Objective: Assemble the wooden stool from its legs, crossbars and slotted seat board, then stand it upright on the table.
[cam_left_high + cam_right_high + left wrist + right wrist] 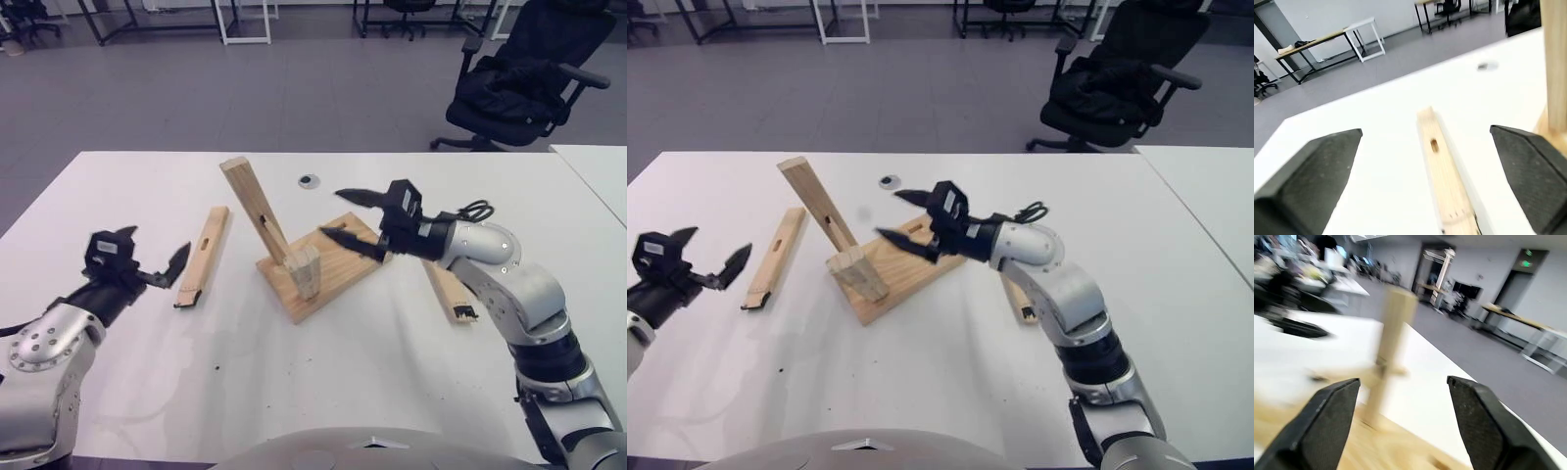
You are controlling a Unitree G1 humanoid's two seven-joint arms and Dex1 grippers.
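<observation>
Hovering over the far right corner of the seat board (338, 266), the right hand (331, 212) has its fingers spread wide and holds nothing. A leg (257, 211) stands tilted in the board, with a second leg, seen nearly end-on, just beside its foot. Left of the board a loose leg (204, 253) lies flat on the counter (118, 196); the left hand (155, 245), also open and empty, sits near its closer end. Right of the board, another wooden piece (449, 291) lies under the right forearm.
</observation>
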